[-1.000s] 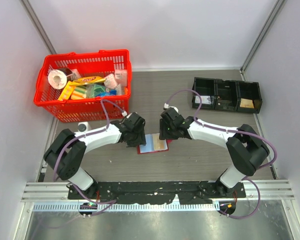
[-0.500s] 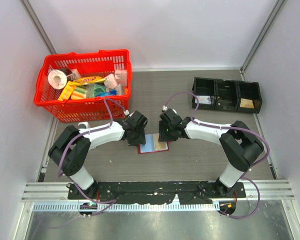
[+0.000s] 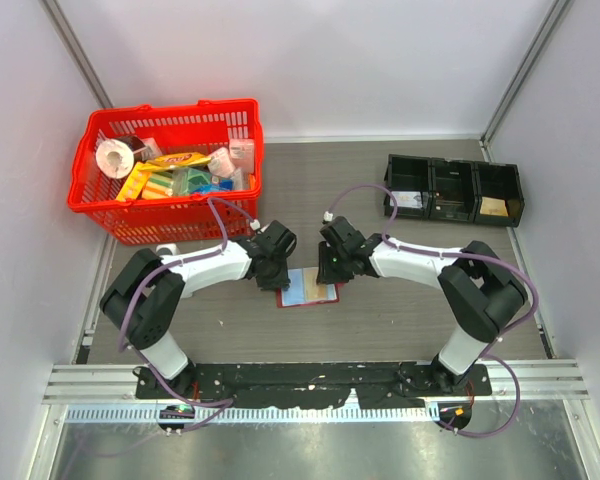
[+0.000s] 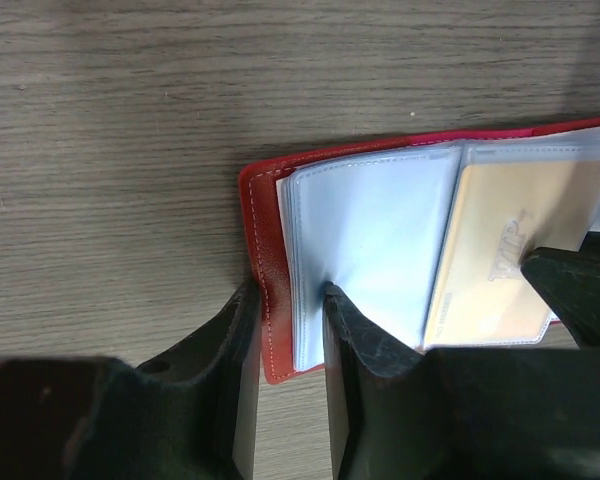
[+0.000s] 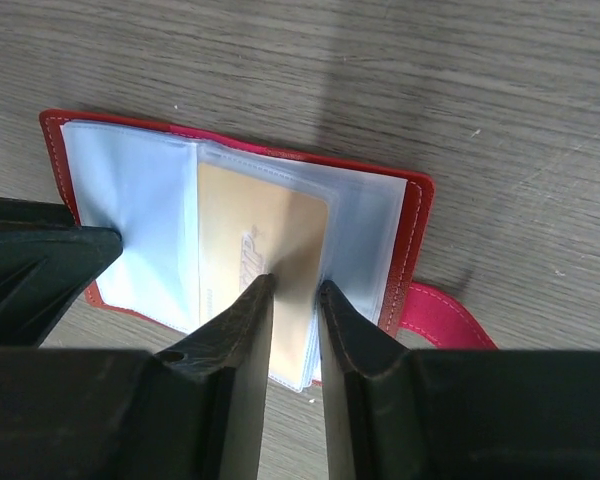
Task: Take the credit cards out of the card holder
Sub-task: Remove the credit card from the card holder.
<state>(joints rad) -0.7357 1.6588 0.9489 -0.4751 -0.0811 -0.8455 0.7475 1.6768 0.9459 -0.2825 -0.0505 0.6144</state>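
We show a grey wood-grain table (image 3: pixel 380 320) with a red plastic mesh basket (image 3: pixel 160 222) of packaged goods at its far left and a black three-compartment tray (image 3: pixel 455 190) at its far right. Bare surface lies between them and in front of both. The two white-and-black arms reach inward from the near edge and meet over the table's centre.

There lies the task's thing, a small red folding card holder (image 3: pixel 308 291). It is spread open and flat, well apart from the basket and the tray, with bare table beyond all its edges.

The left gripper (image 4: pixel 288 290) straddles the holder's left red border. One fingertip is at the outer edge and the other is on the pale blue plastic pockets (image 4: pixel 370 220).

The right gripper (image 5: pixel 296 283) straddles the middle of the right edge of a tan credit card (image 5: pixel 260 225), which is still sleeved in the right-hand pocket.

Both pairs of jaws are narrowed to a slim gap. We cannot tell whether either pair pinches or merely presses.

The little red snap tab (image 5: pixel 442 315) juts from the holder's right edge onto the table.
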